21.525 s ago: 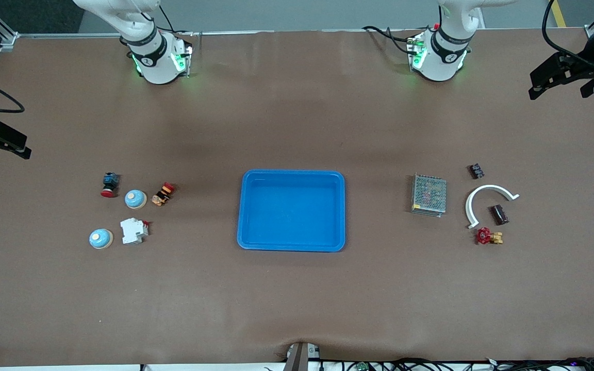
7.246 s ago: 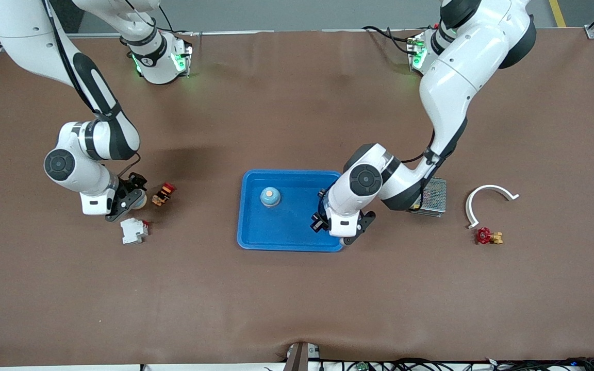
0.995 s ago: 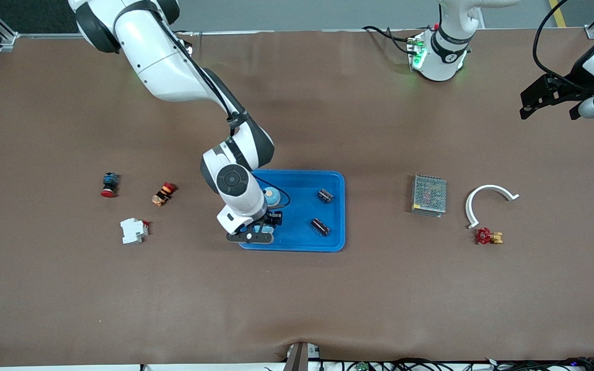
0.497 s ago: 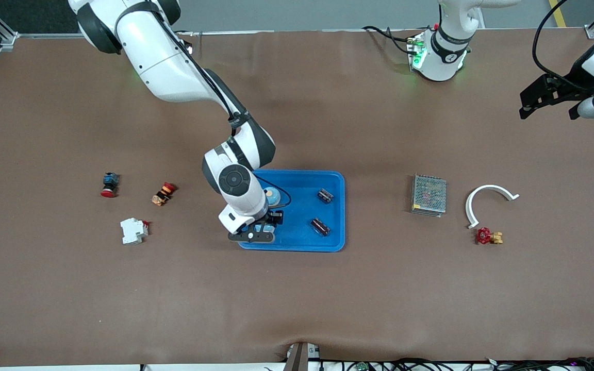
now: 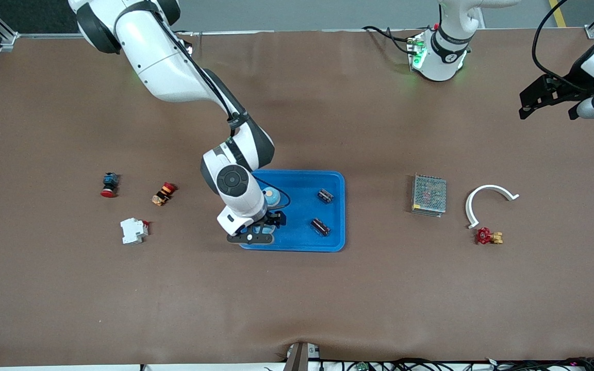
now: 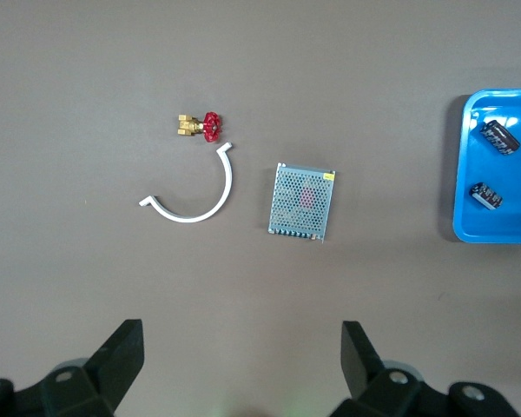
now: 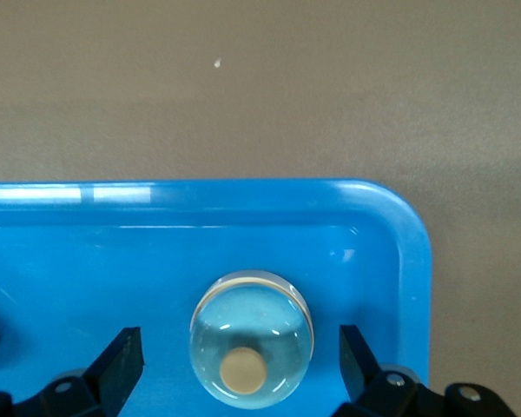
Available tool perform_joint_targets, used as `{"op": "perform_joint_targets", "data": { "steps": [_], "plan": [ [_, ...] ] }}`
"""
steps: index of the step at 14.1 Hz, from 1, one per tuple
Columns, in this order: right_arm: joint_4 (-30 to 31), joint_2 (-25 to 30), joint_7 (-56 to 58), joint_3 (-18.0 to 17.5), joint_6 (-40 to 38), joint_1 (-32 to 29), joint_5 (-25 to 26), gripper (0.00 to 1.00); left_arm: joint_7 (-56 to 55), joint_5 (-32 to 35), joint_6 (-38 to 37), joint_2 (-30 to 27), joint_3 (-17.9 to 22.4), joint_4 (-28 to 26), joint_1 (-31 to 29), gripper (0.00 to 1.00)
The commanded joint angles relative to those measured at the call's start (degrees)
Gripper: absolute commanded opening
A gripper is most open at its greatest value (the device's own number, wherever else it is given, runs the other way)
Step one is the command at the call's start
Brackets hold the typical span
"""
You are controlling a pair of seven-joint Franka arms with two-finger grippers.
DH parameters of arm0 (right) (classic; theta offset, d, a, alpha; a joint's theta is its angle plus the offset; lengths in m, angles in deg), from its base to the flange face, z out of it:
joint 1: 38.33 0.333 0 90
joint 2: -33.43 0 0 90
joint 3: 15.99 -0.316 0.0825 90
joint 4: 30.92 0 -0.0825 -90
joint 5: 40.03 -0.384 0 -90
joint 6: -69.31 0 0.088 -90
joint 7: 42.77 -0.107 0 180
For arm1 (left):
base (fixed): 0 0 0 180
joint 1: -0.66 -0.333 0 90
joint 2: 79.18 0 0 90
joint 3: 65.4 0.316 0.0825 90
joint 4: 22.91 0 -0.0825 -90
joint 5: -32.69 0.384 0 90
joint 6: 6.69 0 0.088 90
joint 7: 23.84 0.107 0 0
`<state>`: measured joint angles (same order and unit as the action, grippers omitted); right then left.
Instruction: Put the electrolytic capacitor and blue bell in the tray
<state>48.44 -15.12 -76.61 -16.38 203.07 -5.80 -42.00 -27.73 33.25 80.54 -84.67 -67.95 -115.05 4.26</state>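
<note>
The brown bench (image 5: 297, 299) carries a blue tray (image 5: 336, 178) at its middle. Toward the right arm's end lie a red-capped push button (image 5: 108, 185), an orange-and-red switch (image 5: 163, 194) and a white breaker (image 5: 133, 231). Toward the left arm's end lie a mesh-covered box (image 5: 429, 195), a white curved clip (image 5: 488, 200) and a red-handled valve (image 5: 488, 236).

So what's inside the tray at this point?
The tray holds two electrolytic capacitors and two blue bells: one beside the right arm, one between the right tool's open fingers. The arm covers that corner.
</note>
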Motion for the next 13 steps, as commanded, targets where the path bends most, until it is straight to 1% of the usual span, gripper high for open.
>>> {"op": "perform_joint_targets", "data": {
  "steps": [1,5,8,11,13],
  "plan": [
    [-0.43,2.57,1.58,-0.22,-2.88,-0.36,-0.49,1.0,1.25,-0.91,0.13,-1.2,0.0,-0.76,-0.09,1.0],
    [-0.52,9.42,4.65,-0.22,-11.57,-0.71,-0.84,1.0,1.25,-0.73,0.13,-1.46,0.0,-0.76,-0.09,1.0],
    [-0.17,16.27,9.22,-0.22,-21.41,-2.12,-0.93,1.0,0.73,-0.56,-0.04,-1.46,0.0,-0.76,-0.26,1.0],
    [0.36,22.34,11.25,-0.22,-30.2,-3.53,-0.93,1.0,0.29,-0.47,-0.04,-1.55,0.0,-0.76,-0.26,1.0],
    [0.36,25.33,11.34,-0.22,-33.56,-3.88,-0.93,1.0,0.29,-0.47,-0.13,-1.55,0.0,-0.76,-0.26,1.0]
  ]
}}
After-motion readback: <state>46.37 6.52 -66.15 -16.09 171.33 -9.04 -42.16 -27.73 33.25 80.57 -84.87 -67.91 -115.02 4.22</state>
